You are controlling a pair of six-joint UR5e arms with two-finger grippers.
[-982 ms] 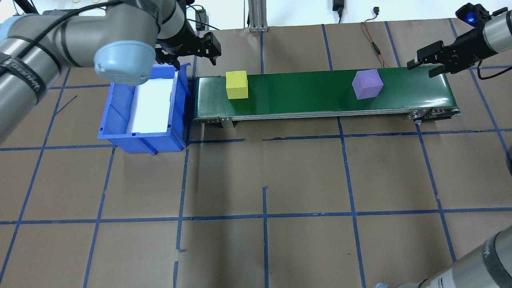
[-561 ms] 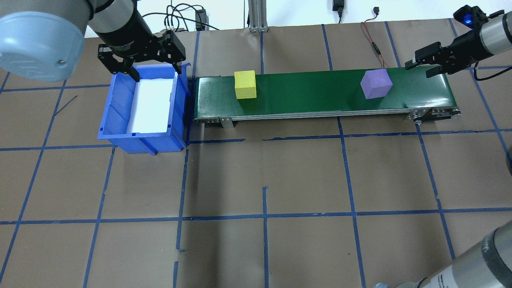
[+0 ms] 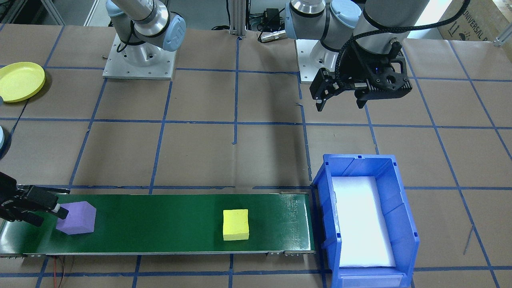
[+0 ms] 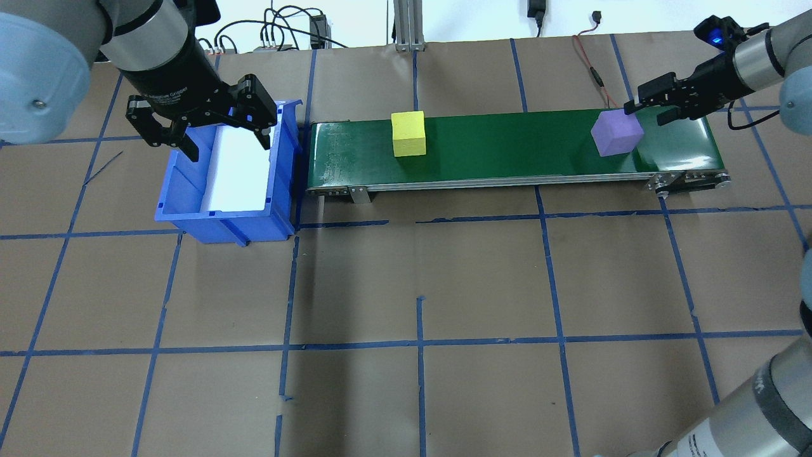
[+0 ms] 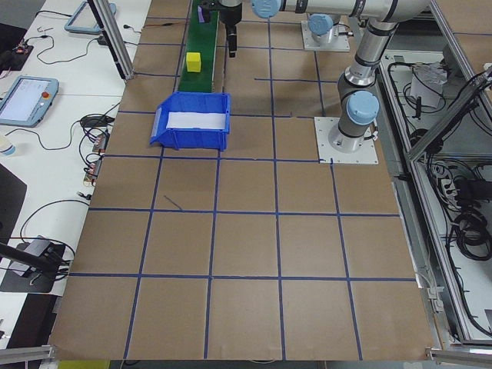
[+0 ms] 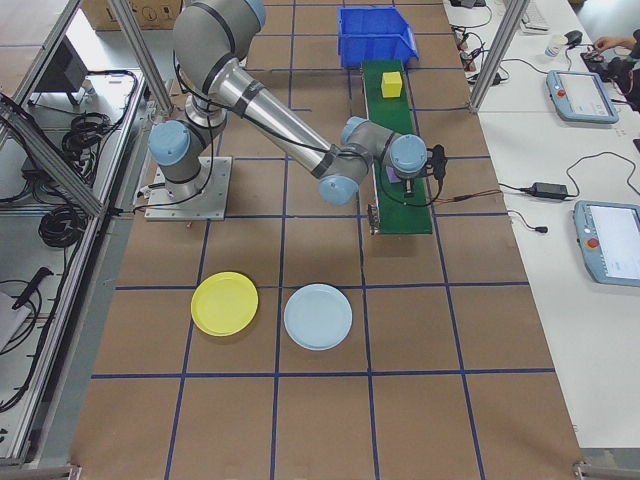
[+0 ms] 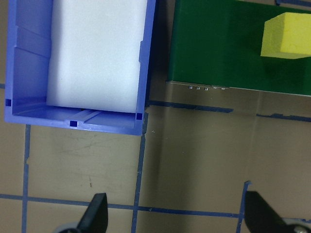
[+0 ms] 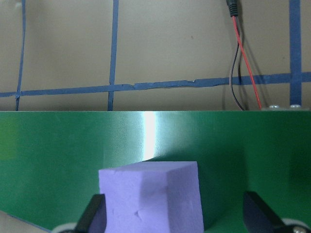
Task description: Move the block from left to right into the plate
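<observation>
Both end effectors gape: right end effector (image 4: pixel 648 105) straddles purple block (image 4: pixel 615 133), left end effector (image 4: pixel 212 130) beside blue bin (image 4: pixel 184 190).

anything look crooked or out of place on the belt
The purple block sits turned at an angle to the green conveyor belt, corners pointing along it, while the yellow block lies square to the belt edges. Nothing looks spilled or damaged.
</observation>
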